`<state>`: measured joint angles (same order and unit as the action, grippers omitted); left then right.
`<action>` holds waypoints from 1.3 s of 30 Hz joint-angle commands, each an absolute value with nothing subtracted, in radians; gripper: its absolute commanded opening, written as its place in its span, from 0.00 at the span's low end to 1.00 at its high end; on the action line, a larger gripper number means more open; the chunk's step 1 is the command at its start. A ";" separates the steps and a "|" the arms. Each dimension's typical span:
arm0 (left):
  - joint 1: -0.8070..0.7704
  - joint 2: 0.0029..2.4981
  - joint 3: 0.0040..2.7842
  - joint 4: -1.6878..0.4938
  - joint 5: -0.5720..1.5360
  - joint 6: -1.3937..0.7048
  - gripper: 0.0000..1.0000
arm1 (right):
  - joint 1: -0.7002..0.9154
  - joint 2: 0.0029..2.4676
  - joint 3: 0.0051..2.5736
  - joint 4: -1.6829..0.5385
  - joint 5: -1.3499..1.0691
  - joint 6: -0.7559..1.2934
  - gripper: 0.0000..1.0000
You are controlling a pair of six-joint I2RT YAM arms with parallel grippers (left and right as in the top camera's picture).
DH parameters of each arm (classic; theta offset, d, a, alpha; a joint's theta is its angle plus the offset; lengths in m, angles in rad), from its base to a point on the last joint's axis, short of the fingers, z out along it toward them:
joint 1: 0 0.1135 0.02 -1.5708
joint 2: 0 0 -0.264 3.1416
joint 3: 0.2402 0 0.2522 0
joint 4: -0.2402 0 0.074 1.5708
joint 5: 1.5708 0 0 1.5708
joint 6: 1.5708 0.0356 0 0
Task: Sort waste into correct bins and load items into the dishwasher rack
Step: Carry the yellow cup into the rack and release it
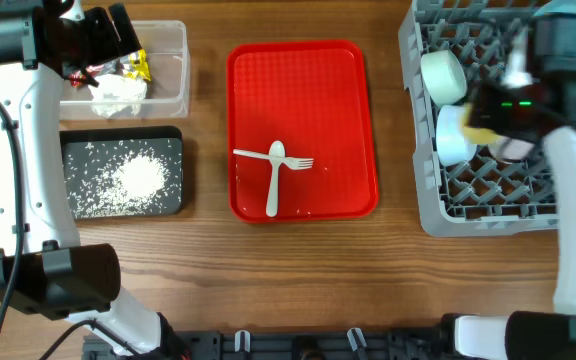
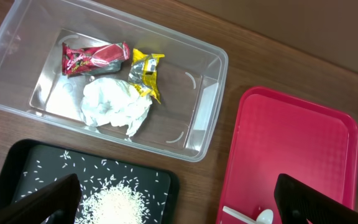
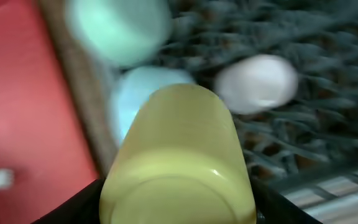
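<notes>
**10 o'clock.** The left gripper (image 2: 178, 183) is hanging above the clear tub (image 2: 219, 62), fingers spread wide and holding nothing. The napkin (image 2: 114, 106), red wrapper (image 2: 95, 58) and yellow wrapper (image 2: 145, 71) are lying inside.

**9 o'clock.** The black tray (image 2: 17, 149) is carrying the rice grains (image 2: 114, 205). Risk: a low sweep is likely to scatter them.

**Centre.** The red tray (image 1: 303, 70) is bearing the spoon (image 1: 273, 190), which is crossing the fork (image 1: 293, 161). Risk: pinching one may drag or flick the other.

**3 o'clock.** The right gripper (image 3: 176, 208) is pinching the yellow cup (image 3: 179, 143) over the dishwasher rack (image 1: 488, 195), close beside a pale bowl (image 1: 443, 75) and a second bowl (image 1: 455, 138). The wrist view is blurring. Risk: the cup may knock a bowl, or settle on peg tips and topple.
</notes>
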<state>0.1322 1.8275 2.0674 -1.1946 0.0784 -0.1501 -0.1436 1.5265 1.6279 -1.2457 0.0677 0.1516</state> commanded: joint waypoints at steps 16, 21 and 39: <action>0.138 1.835 2.061 -1.194 0.077 -0.134 1.00 | -0.639 1.748 1.645 -1.002 -0.133 0.118 0.49; 0.138 1.835 2.061 -1.194 0.077 -0.134 1.00 | -0.639 1.824 1.645 -0.933 -0.131 0.130 0.48; 0.138 1.835 2.061 -1.194 0.077 -0.134 1.00 | -0.568 1.586 1.721 -0.984 -0.319 0.159 1.00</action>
<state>0.1322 1.8275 2.0674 -1.1950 0.0784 -0.1501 -0.6258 1.7390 1.6726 -0.9798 -0.1867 0.1566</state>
